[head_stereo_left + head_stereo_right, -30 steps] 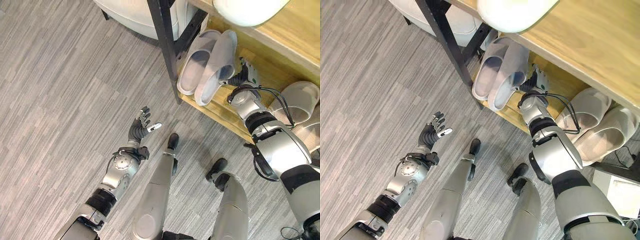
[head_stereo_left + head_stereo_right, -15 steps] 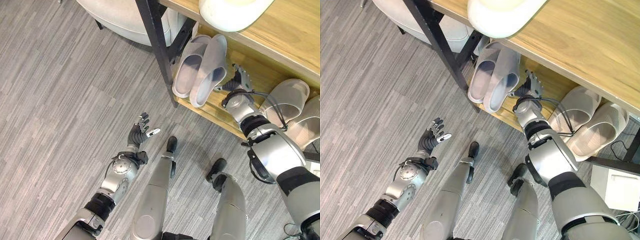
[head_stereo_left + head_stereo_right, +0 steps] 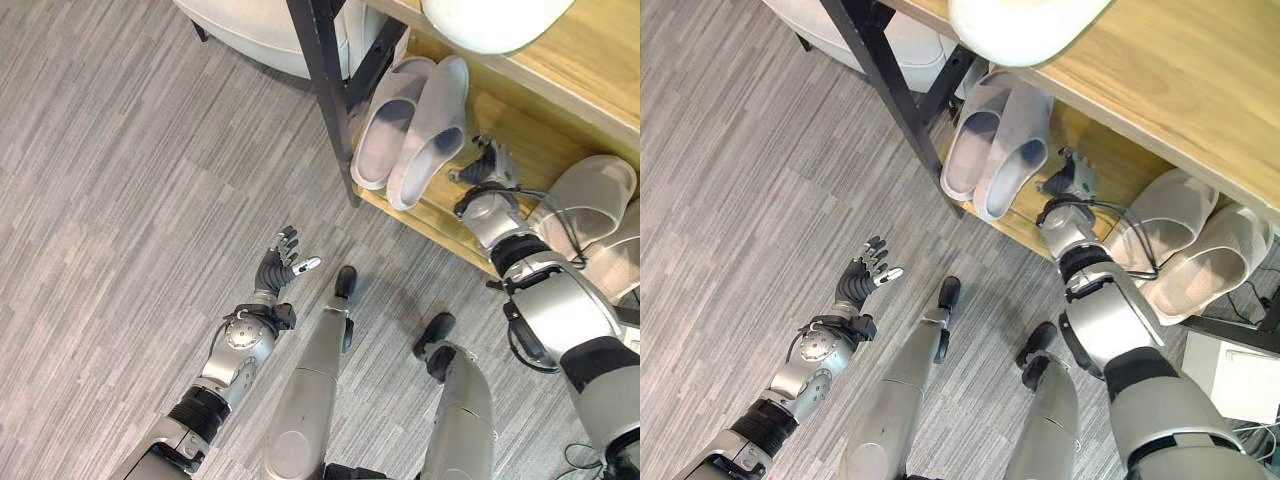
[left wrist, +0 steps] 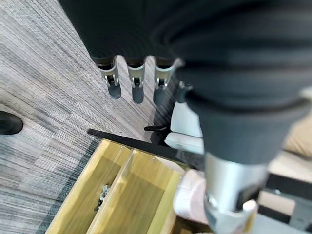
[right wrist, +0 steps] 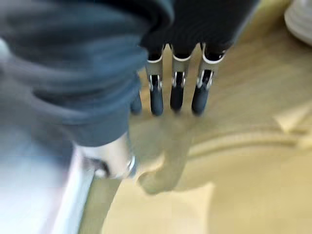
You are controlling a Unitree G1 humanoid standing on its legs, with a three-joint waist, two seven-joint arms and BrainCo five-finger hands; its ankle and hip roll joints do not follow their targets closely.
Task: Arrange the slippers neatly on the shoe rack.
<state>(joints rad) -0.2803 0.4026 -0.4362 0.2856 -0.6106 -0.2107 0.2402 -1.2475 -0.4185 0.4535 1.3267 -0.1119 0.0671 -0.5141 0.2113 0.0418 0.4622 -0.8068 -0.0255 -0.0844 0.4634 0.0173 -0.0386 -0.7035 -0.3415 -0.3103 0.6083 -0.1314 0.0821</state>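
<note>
Left hand [image 3: 279, 266]: hangs over the bare floor [image 3: 120, 180], well apart from the rack, fingers straight and spread, holding nothing
Rack post [image 3: 328, 95]: dark upright at the rack's left front corner; the left pair sits just beside it, so there is little room for a nudge that way
Left pair [image 3: 415, 125]: two pale grey slippers side by side and touching on the lower shelf [image 3: 440, 215], near its left end, toes inward, heels at or slightly over the front edge
Risk, left pair: a sweep of the right hand toward them could push a heel past the front edge and tip a slipper to the floor, or skew the pair
Right hand [image 3: 487, 163]: over the lower shelf in the gap between the two pairs, just beside the left pair, fingers straight and relaxed, grasping nothing; in the wrist view the fingertips [image 5: 176, 97] hover over bare wood
Risk, right hand: the top board [image 3: 1180, 90] hangs close above, so a lift of the wrist could knock its underside
Open room: bare shelf between the pairs, wide enough for the hand to draw back toward the front edge
Right pair [image 3: 1185, 240]: pale slippers at the shelf's right end, heels outward, close behind the forearm; a sideways swing could shove them
</note>
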